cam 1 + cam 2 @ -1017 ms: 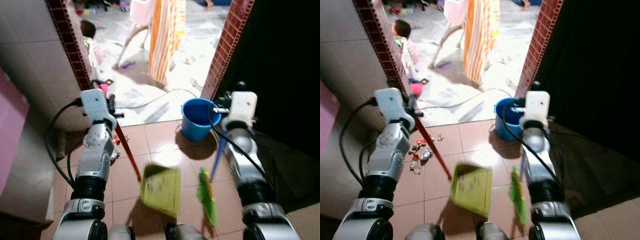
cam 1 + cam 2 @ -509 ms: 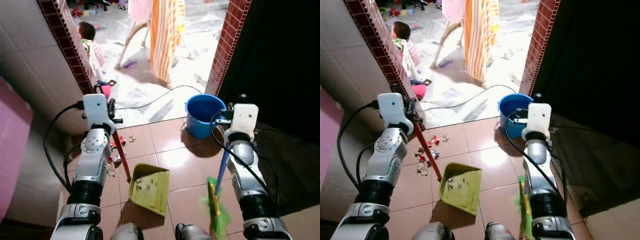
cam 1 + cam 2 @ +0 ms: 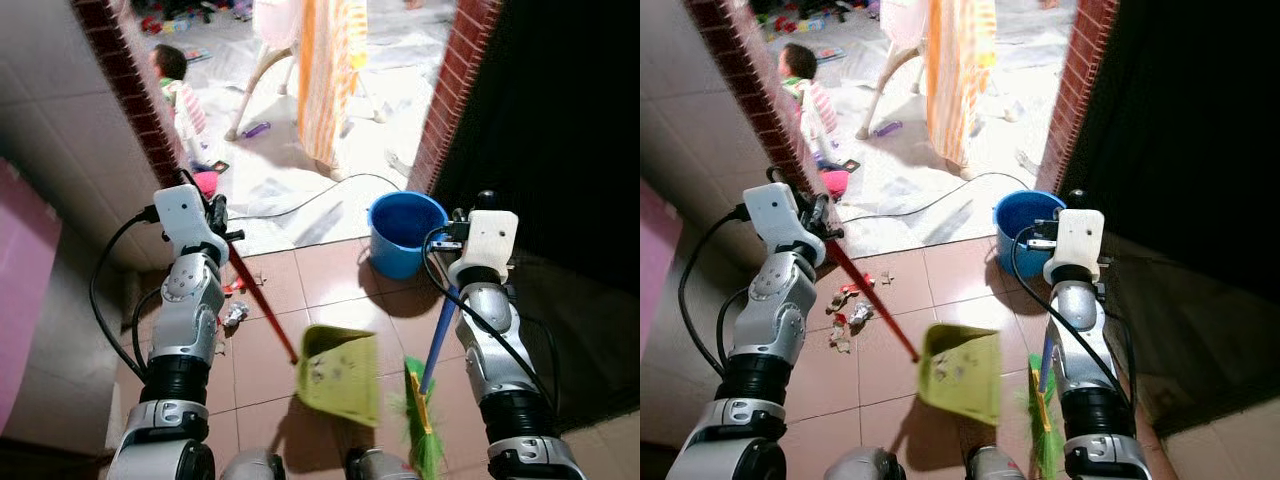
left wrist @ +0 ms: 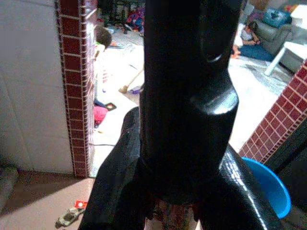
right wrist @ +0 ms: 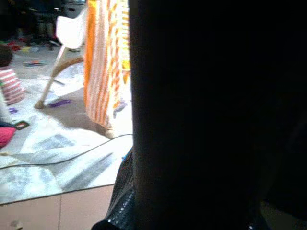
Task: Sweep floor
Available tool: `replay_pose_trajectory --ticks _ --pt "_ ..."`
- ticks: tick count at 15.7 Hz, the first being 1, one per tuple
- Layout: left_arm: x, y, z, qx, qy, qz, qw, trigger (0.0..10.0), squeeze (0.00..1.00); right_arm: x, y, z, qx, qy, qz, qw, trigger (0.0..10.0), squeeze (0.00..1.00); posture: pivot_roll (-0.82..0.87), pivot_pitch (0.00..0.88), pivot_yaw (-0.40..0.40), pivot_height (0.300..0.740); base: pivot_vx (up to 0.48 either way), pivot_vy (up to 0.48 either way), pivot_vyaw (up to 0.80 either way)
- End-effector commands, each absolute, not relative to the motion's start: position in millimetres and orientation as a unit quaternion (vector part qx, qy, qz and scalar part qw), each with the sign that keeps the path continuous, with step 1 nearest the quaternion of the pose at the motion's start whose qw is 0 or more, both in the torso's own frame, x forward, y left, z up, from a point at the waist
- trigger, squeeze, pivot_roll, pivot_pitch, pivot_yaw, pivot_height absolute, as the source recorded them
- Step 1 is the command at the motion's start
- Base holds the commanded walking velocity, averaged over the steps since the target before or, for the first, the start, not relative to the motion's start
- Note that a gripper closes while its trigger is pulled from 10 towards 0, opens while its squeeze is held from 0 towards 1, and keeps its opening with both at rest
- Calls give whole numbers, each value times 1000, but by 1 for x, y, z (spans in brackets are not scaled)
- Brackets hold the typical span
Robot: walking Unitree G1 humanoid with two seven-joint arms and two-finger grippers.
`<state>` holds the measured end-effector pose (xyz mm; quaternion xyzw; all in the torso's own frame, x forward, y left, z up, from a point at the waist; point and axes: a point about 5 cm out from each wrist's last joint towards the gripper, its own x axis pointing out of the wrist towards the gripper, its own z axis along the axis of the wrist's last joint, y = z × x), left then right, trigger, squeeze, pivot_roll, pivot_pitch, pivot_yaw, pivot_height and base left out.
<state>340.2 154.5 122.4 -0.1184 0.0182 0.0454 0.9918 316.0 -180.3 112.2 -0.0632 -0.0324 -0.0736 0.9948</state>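
Terracotta floor tiles (image 3: 330, 285) lie under the light, stiff dustpan (image 3: 340, 372), its red handle (image 3: 262, 305) pinched by the left gripper (image 3: 222, 238), while the right gripper (image 3: 447, 285) clamps the broom (image 3: 428, 370) high on its rigid pole.

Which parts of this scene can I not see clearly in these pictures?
- Left hand on the red handle: fingertips hidden behind the wrist housing in the eye views, out of focus in the left wrist view.
- Right hand on the blue broom handle: right wrist view too dark.
- Green broom head: blurred, cut by the bottom edge.
- Scraps near the green dustpan: too small to identify.
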Motion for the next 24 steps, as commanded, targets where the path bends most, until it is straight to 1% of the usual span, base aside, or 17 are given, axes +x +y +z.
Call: replay_pose_trajectory --ticks 1,5,9,18,21,24 --pt "344 158 133 -119 -4 52 991 10000 0 320 -175 123 -52 -53 -65 995 10000 0 -106 0 31 740 0 0 0" --pt "344 154 134 -130 -3 42 991 10000 0 322 -174 122 -52 -50 -61 996 10000 0 -99 0 29 740 0 0 -497" --pt "345 155 135 -124 -2 43 991 10000 0 322 -172 122 -50 -50 -59 996 10000 0 -97 0 34 740 0 0 0" --pt "346 151 134 -126 3 34 991 10000 0 319 -175 120 -52 -49 -61 996 10000 0 -105 0 40 740 0 -294 0" --pt "345 154 134 -124 1 44 991 10000 0 322 -172 124 -39 -56 -50 996 10000 0 -99 0 36 740 0 -175 0" --pt "349 169 150 -127 -31 83 988 10000 0 326 -165 131 -44 -71 -22 996 10000 0 -91 0 35 740 0 0 0"
